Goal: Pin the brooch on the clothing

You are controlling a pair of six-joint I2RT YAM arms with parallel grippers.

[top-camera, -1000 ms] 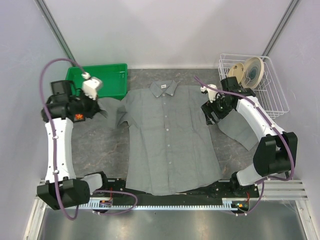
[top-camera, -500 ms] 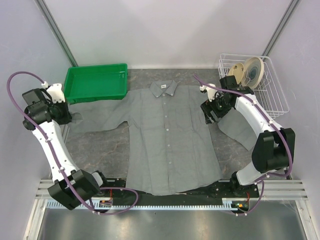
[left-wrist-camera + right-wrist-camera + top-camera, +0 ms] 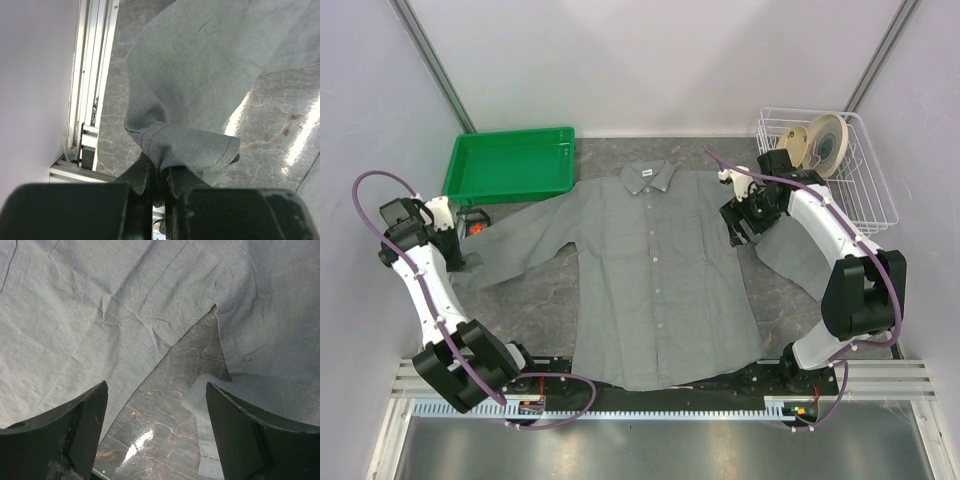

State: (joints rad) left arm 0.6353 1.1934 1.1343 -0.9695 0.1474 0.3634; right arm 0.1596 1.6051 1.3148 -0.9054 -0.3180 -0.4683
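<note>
A small white neck label [image 3: 643,172] is seen inside the collar of the grey shirt [image 3: 660,290]; no writing on it can be read. A small orange-red spot [image 3: 477,227] is seen by the left arm's wrist, but it cannot be told whether it is the brooch or a mark on the arm.

The shirt is spread flat, front up, in the middle of the desk [image 3: 520,300], collar to the far side, with both sleeves laid outward. The left tool [image 3: 157,175] is clamped shut on a fold of the left sleeve's cuff, at the far left. The right tool [image 3: 155,387] is held wide open above the right armpit seam, gripping nothing.

The desk top is grey, marbled and glossy. A green tray [image 3: 510,165] is set at the far left and a white wire rack [image 3: 880,215] with plates at the far right. The scene is enclosed by pale lilac walls.
</note>
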